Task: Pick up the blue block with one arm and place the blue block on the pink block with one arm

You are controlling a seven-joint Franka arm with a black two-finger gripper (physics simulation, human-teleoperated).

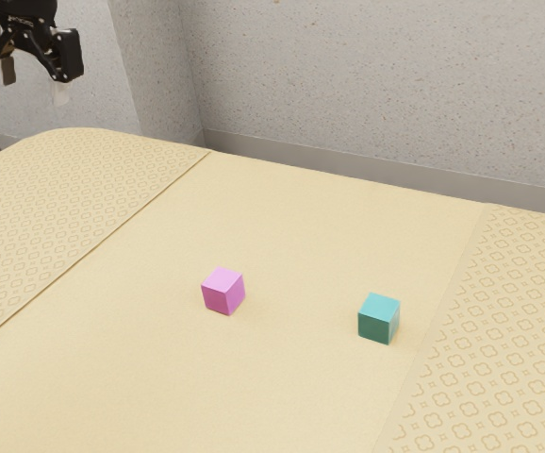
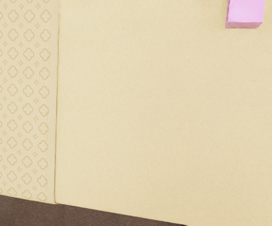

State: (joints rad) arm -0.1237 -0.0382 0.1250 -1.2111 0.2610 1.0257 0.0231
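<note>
Starting the approach: the gripper (image 1: pixel 33 64) hangs high, well apart from the pink block (image 1: pixel 222 290); jaw state cannot be told. The blue block (image 1: pixel 378 317) rests untouched at the pink block's exterior-view right, well apart. Next move calls for crossing beyond the pink block and descending squarely.

blocks in all: 2 | pink block (image 1: pixel 222 290): 1 | blue block (image 1: pixel 378 318): 1, toward the exterior view's right of the pink block | table (image 1: pixel 282 217): 1
</note>
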